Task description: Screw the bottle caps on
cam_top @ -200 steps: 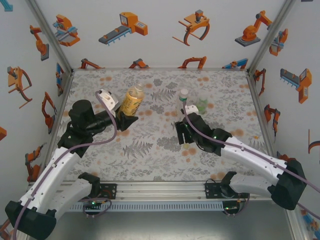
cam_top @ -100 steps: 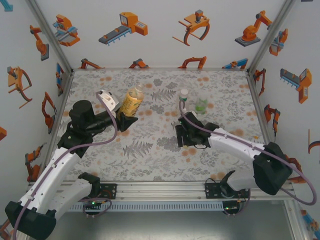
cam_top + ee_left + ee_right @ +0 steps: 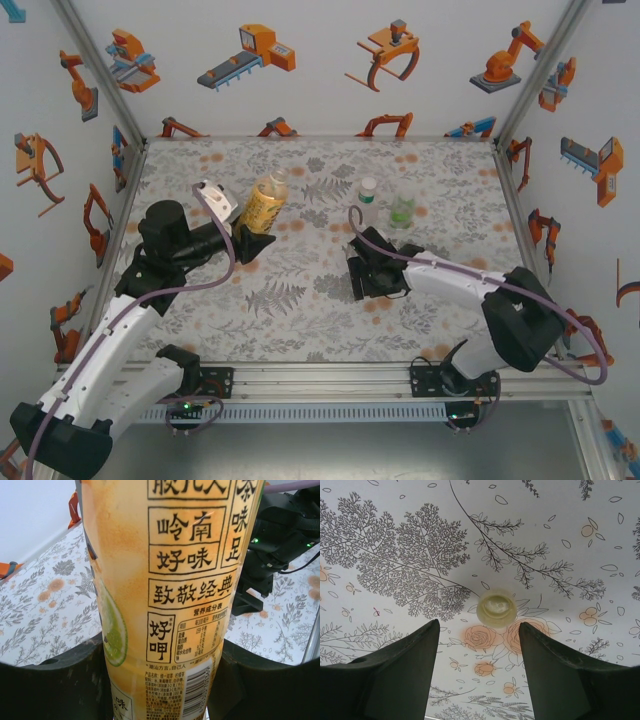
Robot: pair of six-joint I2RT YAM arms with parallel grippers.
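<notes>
At table left, the amber bottle (image 3: 266, 200) is being clamped by the left gripper (image 3: 254, 238), apparently for capping. A loose cap (image 3: 496, 607) is being framed by the open-jawed right gripper (image 3: 479, 627) for pickup.

Right wrist view. Two dark fingers (image 3: 412, 670) enter from 7 and 5 o'clock, spread apart with nothing between them. A small round pale-yellow translucent plastic cap (image 3: 496, 608) lies at 12 o'clock of the gap, on the grey floral-printed worktop (image 3: 570, 525).
</notes>
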